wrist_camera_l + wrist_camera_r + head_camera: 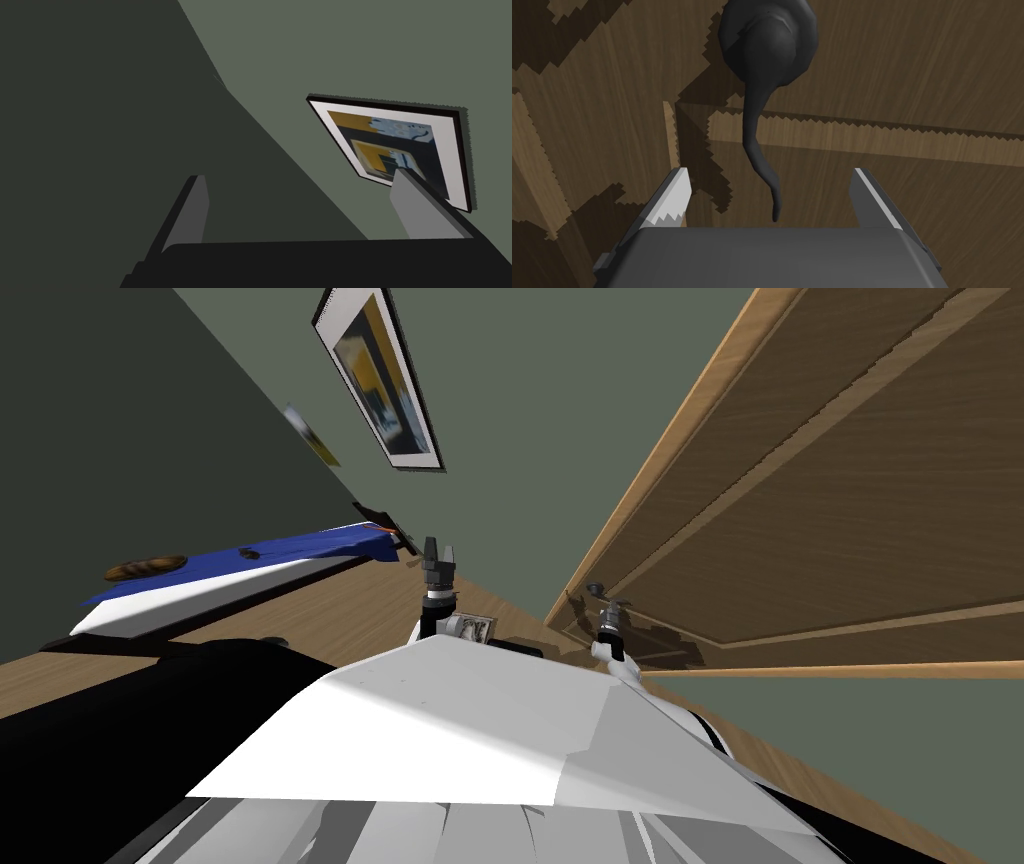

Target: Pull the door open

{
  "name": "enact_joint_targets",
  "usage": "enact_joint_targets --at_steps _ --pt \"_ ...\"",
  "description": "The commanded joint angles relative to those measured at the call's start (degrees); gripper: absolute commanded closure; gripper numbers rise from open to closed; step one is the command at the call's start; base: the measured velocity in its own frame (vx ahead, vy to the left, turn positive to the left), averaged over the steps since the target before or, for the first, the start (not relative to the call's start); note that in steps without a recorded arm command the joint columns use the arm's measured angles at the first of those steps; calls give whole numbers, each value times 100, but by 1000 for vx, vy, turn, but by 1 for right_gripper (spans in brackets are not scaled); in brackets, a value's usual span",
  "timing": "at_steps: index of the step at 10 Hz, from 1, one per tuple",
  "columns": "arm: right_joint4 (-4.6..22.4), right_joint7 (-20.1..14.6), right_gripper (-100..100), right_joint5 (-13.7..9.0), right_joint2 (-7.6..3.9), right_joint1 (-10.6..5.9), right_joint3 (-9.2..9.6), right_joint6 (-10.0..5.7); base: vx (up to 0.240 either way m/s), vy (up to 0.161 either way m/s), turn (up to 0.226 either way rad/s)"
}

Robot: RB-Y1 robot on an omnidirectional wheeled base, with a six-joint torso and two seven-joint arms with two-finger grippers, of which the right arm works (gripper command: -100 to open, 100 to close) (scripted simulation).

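Two grippers in view, both with fingers spread.

Far left of the door: a bed [240, 560] with a blue cover and white side, and a brown lump [145, 567] at its outer end. Can't tell what the lump is. The wood floor [330, 613] runs from under the bed toward the door.

Closer to the door, on the green wall [520, 408], hangs a black-framed picture [385, 373] with yellow and blue patches.

The left gripper [439, 556] is raised in front of that wall, left of the door and just past the near end of the bed. Its wrist view has the left gripper [305, 207] fingers [192, 210] standing well apart.

The door handle [595, 588] is a dark lever on a round base. It sits low on the door, close to the edge by the light wood frame [650, 478].

The right gripper [607, 613] is right at the handle, pointed at the door. In its wrist view the handle [759, 135] curves down from its base toward the right gripper [772, 197]. The thin tip ends between the two fingers [672, 197], about midway, touching neither. The fingers are wide apart, not pinching it.

The door [850, 488] is brown wood with raised panel strips and takes up the upper right past the frame. Close up, the door [912, 75] shows jagged shadows of the gripper across its panels. Can't tell if it sits flush in the frame.
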Motion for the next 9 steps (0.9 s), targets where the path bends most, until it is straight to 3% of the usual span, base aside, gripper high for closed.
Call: enact_joint_targets --at_steps 1,9 --pt "0 0 -100 0 1 0 0 0 -115 12 -2" --pt "0 0 -100 0 1 0 0 0 -122 6 0"
